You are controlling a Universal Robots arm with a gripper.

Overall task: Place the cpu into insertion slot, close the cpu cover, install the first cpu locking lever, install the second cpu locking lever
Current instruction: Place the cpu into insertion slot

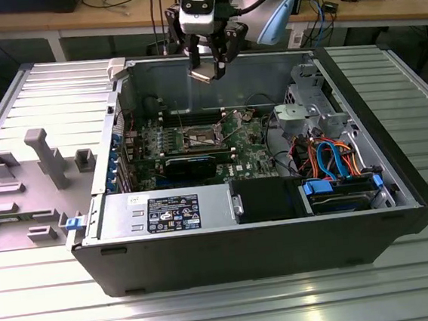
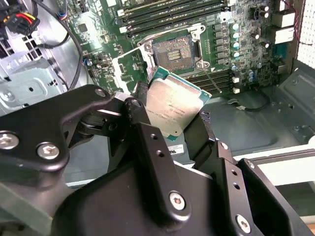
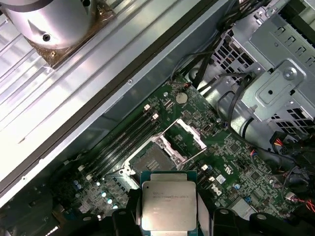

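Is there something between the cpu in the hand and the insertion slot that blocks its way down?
Nothing visible does. The hand holds the cpu in the air. The insertion slot lies uncovered lower down, with the cpu cover swung open beside it.

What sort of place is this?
Probably a robotics lab or workshop: an open computer case lies on a ribbed metal table, cluttered wooden workbenches stand behind, and the tool holds the cpu above it.

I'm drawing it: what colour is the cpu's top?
The cpu is silver-grey; clearest in the first wrist view.
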